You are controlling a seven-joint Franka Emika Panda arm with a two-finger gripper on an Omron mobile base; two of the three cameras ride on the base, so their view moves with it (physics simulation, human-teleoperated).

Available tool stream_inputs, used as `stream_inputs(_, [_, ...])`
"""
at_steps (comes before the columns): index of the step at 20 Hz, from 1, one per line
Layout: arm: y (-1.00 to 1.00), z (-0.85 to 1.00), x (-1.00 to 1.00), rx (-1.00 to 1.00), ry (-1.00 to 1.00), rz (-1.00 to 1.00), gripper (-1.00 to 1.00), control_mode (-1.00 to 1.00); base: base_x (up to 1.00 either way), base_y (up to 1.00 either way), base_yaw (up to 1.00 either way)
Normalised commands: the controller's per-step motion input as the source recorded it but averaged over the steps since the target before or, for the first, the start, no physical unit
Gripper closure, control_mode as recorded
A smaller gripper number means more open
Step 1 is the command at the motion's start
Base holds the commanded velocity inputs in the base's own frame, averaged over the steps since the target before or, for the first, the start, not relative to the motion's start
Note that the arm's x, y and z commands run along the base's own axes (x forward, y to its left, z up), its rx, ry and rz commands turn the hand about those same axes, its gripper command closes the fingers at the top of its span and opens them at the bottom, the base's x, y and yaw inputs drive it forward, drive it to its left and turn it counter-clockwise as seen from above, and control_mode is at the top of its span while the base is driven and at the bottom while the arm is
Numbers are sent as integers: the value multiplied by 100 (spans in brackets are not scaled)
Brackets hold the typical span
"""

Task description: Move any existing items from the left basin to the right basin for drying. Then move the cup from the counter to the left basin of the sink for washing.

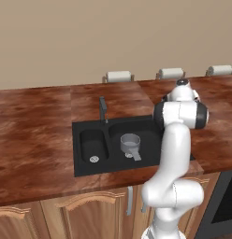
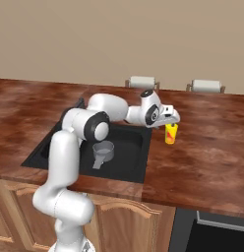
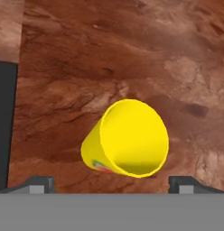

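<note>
Two fingertips [image 3: 39, 184] stand wide apart, nothing btwn them yet; claw [image 2: 169, 119] hangs just above cup [image 2: 170, 134], whose rim sits roughly btwn the tips in hand view. Cup [image 3: 127, 140] upright on counter [image 2: 202, 157], just right of sink [image 2: 134, 170], mouth open to the camera, orange-red mark low on its near side.

Sink: pan [image 1: 130, 144] sits in right basin [image 1: 146, 156], handle toward near edge. Left basin [image 1: 94, 145] holds nothing but its drain, as far as seen. So step 1 judged done; step 2, cup pickup, in hand.

Next move calls for: lower w/ jaws astride cup, close on wall, lift clear of sink edge, carry left past pan + faucet [image 1: 103, 109] to left basin. Risk: thin light cup may tip if one tip lands first.
</note>
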Motion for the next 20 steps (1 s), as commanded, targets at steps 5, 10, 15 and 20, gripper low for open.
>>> stream_inputs(5, [-10, -9, 28, 0, 0, 0, -100, -100, 0, 0, 0])
stream_inputs(10, [-8, -14, 18, 0, 0, 0, -100, -100, 0, 0, 0])
stream_inputs(15, [-6, -18, 15, 0, 0, 0, -100, -100, 0, 0, 0])
stream_inputs(20, [0, -18, 1, 0, 0, 0, -100, -100, 0, 0, 0])
